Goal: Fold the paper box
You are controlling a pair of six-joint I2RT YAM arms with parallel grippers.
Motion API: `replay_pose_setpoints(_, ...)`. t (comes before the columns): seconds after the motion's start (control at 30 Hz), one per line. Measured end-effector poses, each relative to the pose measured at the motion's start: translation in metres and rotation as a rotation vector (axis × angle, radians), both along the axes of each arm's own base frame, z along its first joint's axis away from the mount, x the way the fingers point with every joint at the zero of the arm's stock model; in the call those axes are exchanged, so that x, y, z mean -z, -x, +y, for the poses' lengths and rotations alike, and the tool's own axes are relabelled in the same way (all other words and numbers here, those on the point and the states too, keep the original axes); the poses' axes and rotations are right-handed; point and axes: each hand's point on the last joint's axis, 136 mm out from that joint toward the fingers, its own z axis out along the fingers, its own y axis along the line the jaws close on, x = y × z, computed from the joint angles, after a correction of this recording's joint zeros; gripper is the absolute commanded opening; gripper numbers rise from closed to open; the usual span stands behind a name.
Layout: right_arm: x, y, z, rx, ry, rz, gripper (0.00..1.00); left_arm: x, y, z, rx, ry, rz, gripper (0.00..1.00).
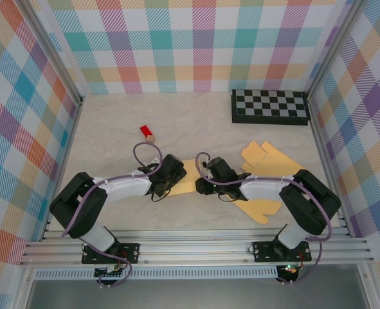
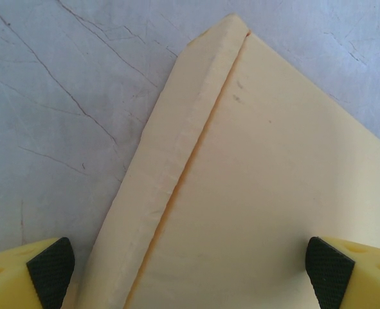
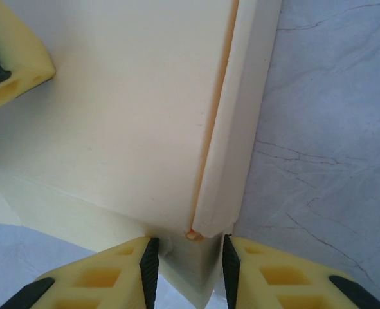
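The paper box point(image 1: 188, 183) is pale yellow card lying on the table between my two grippers. In the left wrist view its flat panel point(image 2: 260, 193) has a raised folded strip point(image 2: 177, 154) along one edge. My left gripper point(image 2: 190, 270) stands open, with one pad beyond the folded strip and the other over the panel. My right gripper point(image 3: 188, 273) is part open around a folded flap at the box's corner. The left gripper's yellow finger point(image 3: 9, 58) shows across the panel point(image 3: 125, 109). From above, the left gripper point(image 1: 170, 174) and right gripper point(image 1: 209, 177) face each other.
More flat card panels point(image 1: 260, 209) lie to the right point(image 1: 267, 158) and under the right arm. A small red block point(image 1: 147, 132) sits at the back left. A black-and-white checkerboard point(image 1: 270, 106) lies at the back right. Checked walls close in three sides.
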Motion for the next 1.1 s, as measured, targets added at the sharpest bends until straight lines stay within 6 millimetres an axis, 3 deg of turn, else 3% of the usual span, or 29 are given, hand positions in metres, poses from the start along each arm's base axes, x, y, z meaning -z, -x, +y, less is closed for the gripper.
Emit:
replay_pose_setpoints(0.13, 0.013, 0.009, -0.008, -0.004, 0.008, 0.012, 0.32, 0.0, -0.001, 0.001, -0.002, 0.004, 0.004, 0.94)
replay_pose_setpoints(0.33, 0.013, 0.012, -0.012, 0.0, -0.001, -0.001, 0.24, 0.0, -0.002, 0.002, -0.006, 0.01, 0.008, 0.94)
replay_pose_setpoints(0.6, 0.013, 0.012, -0.014, 0.001, 0.003, -0.003, 0.23, 0.0, -0.002, 0.002, -0.006, 0.012, 0.009, 0.94)
replay_pose_setpoints(0.7, 0.013, 0.011, -0.014, -0.001, 0.008, -0.001, 0.18, 0.0, -0.002, 0.001, -0.004, 0.02, 0.017, 0.94)
replay_pose_setpoints(1.1, 0.016, 0.01, -0.012, -0.014, 0.041, 0.042, 0.17, -0.002, -0.004, -0.006, -0.019, 0.019, 0.053, 0.94)
